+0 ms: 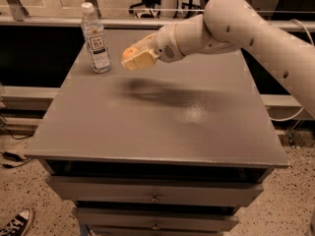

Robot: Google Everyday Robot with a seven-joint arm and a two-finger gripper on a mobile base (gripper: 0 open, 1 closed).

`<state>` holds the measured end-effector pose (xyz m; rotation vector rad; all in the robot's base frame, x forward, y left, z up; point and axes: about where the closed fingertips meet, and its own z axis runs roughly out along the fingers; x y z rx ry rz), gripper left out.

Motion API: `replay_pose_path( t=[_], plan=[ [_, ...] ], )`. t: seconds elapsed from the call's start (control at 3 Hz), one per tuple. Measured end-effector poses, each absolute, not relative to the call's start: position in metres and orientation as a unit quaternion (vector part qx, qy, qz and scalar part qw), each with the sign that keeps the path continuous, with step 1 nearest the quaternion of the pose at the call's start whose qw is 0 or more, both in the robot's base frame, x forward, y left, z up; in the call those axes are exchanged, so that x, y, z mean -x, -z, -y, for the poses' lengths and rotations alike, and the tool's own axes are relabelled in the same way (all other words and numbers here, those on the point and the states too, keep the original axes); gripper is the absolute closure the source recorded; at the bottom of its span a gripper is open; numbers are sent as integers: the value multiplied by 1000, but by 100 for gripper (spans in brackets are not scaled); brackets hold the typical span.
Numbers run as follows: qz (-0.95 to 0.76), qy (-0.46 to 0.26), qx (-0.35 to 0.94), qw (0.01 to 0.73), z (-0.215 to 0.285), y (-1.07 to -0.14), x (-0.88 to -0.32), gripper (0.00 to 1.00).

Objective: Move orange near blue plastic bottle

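Holding the orange (129, 52) pinched in the gripper (135, 59), raised clear of the worktop (162, 132) and just beside the blue plastic bottle (96, 41), not touching it. Note the arm (236, 18) stretched across the far part of the worktop and the broad shadow (157, 92) on the grey surface underneath, confirming height above it. Note the bottle upright near the far corner, cap on.

Rate pickup and carry as done, judging by position: fruit off the surface and close to the target. Treat placement as outstanding. Lower the orange onto the worktop next to the bottle, spread the gripper only after the fruit rests, then withdraw upward. Allow for rolling on release and for tipping the bottle with a sideways brush.
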<state>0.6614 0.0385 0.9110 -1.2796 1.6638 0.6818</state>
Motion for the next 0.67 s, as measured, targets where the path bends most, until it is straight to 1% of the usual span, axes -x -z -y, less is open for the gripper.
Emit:
replay_pose_path(
  t=[0.33,0.67],
  plan=[
    [-671,-293,509,452,-64,-899,-683,100],
    [-680,-310,487,452,-79,-878,-702,100]
  ],
)
